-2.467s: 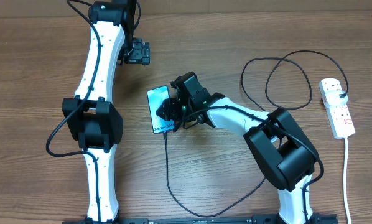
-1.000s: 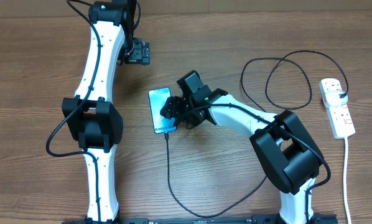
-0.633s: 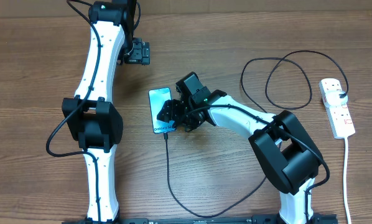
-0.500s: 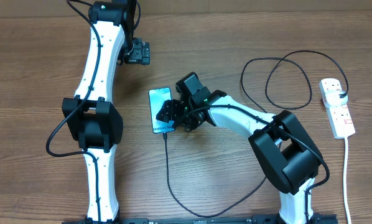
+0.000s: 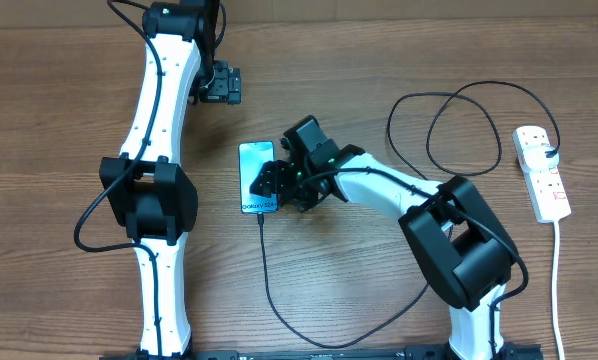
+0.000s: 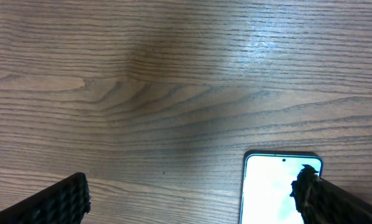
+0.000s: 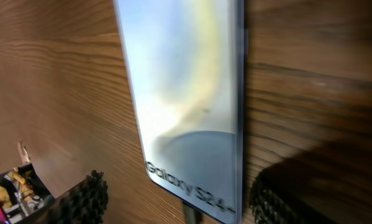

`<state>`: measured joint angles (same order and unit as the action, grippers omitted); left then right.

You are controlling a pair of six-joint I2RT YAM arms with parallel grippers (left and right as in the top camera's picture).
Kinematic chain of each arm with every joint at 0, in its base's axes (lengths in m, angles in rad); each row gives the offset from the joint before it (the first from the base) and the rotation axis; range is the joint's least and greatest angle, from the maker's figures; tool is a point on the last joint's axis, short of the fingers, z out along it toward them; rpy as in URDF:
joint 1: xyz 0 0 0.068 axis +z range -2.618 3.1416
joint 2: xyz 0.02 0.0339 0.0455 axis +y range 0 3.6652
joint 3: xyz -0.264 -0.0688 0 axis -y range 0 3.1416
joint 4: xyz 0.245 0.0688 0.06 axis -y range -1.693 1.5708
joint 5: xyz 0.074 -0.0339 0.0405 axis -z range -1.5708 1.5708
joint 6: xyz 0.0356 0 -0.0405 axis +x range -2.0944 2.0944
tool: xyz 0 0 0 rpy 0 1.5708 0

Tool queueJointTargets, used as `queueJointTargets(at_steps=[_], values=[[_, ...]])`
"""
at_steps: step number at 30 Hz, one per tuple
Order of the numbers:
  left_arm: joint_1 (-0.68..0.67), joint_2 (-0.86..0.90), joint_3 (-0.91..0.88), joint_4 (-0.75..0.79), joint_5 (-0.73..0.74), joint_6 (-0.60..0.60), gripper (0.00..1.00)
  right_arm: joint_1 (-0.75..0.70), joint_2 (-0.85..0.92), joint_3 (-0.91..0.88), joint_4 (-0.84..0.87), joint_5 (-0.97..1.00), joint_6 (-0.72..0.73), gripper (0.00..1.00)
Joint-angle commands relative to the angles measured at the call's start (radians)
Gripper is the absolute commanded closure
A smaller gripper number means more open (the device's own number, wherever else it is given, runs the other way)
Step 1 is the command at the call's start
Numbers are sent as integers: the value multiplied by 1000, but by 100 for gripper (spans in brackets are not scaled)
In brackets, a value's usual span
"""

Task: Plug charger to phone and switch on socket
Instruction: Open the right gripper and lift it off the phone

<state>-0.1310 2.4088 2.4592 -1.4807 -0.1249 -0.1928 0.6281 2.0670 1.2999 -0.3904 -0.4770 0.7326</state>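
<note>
Phone (image 5: 258,178) lies mid-table, charger (image 5: 261,245) tip at its near edge; seating can't be confirmed. R claw (image 7: 183,202) is spread astride that end, L claw (image 6: 195,202) spread wide, far left. Phone should be braced, tip pushed straight in; socket (image 5: 542,172) sits far right.

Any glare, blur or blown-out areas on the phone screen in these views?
Overhead: sharp and evenly lit, and the phone screen reads light blue. Left wrist: the screen is blown out to white, with a glare patch on the table. Right wrist: soft focus, with a yellowish reflection across the screen; the lettering is readable.
</note>
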Motion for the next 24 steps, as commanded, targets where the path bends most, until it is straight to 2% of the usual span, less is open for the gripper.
queueJointTargets(at_steps=[1, 2, 3, 4, 5, 15, 24], values=[[-2, -13, 10, 1, -13, -18, 0, -71, -20, -1, -55, 42, -43, 37], [-2, -13, 10, 1, -13, -18, 0, -89, -40, 10, -73, 42, -78, 41], [-2, -13, 10, 1, -13, -18, 0, -103, -59, 17, -88, 42, -109, 56], [-2, -13, 10, 1, -13, -18, 0, -117, -80, 24, -104, 42, -142, 81], [-2, -13, 10, 1, -13, -18, 0, -135, -106, 32, -125, 42, -182, 96], [-2, -13, 10, 1, -13, -18, 0, -371, -376, 58, -376, 182, -342, 96], [-2, -13, 10, 1, -13, -18, 0, -678, -484, 57, -573, 363, -345, 96]])
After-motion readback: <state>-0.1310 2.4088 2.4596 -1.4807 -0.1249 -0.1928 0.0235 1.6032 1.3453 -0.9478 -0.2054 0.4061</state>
